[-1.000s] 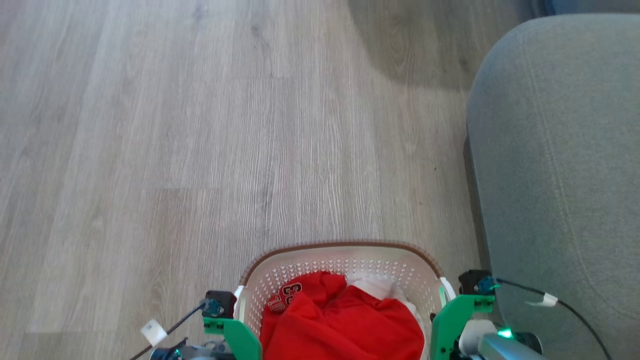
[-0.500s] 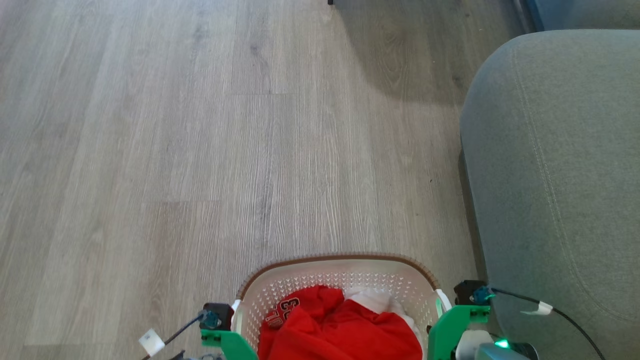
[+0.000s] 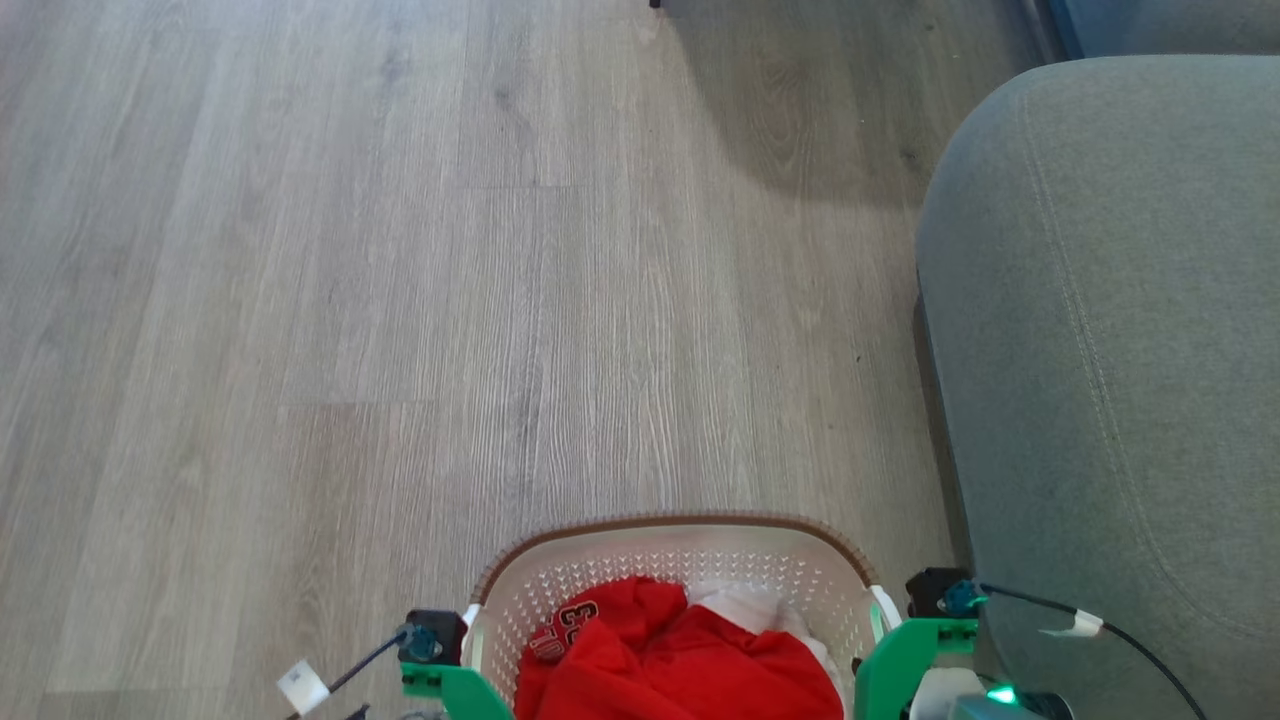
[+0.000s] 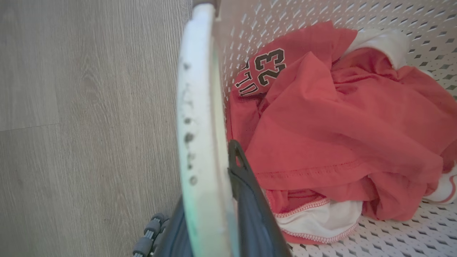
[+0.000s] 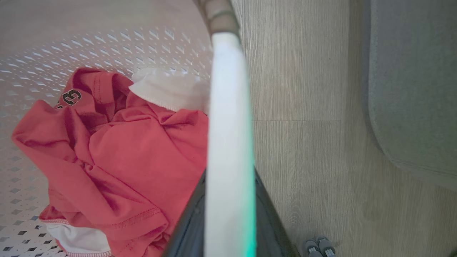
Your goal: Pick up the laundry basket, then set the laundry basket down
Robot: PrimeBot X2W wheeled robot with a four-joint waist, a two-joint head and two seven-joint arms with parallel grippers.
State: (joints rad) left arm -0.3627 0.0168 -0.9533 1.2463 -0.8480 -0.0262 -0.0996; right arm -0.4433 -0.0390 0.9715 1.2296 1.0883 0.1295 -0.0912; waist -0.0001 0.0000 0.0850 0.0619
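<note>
Upright, laundry basket (image 3: 665,522), handles (image 3: 886,606) left and right.

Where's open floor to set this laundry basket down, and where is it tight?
The wood floor ahead of the laundry basket and out to its left is bare, and that is the widest patch. The right side is crowded: the grey upholstered seat stands close beside the basket, leaving a narrow strip of floor between them.
</note>
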